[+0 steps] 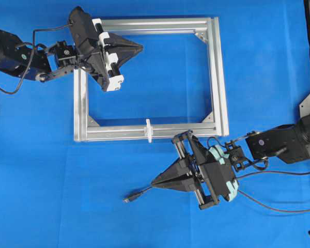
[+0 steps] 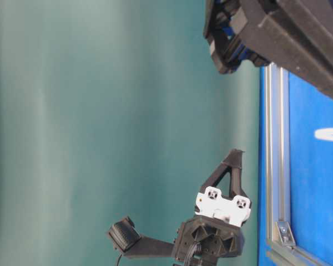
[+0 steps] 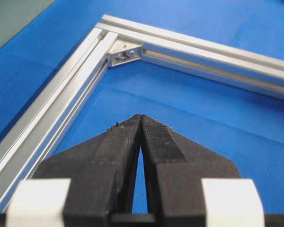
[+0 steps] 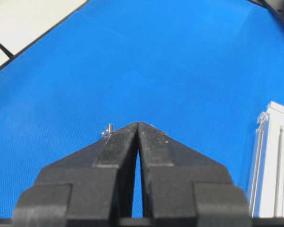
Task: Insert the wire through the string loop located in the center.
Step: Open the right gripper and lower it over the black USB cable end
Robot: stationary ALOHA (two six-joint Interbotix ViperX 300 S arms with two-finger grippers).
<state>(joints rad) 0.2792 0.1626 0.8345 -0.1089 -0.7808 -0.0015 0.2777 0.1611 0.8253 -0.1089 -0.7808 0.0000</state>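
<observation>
Both tools closed and empty: the left tool over the aluminium frame, the right tool above the blue surface, the wire plug beside its tip, the string loop just beyond on the near frame bar.

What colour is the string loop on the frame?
White; the string loop shows best in the overhead view.
</observation>
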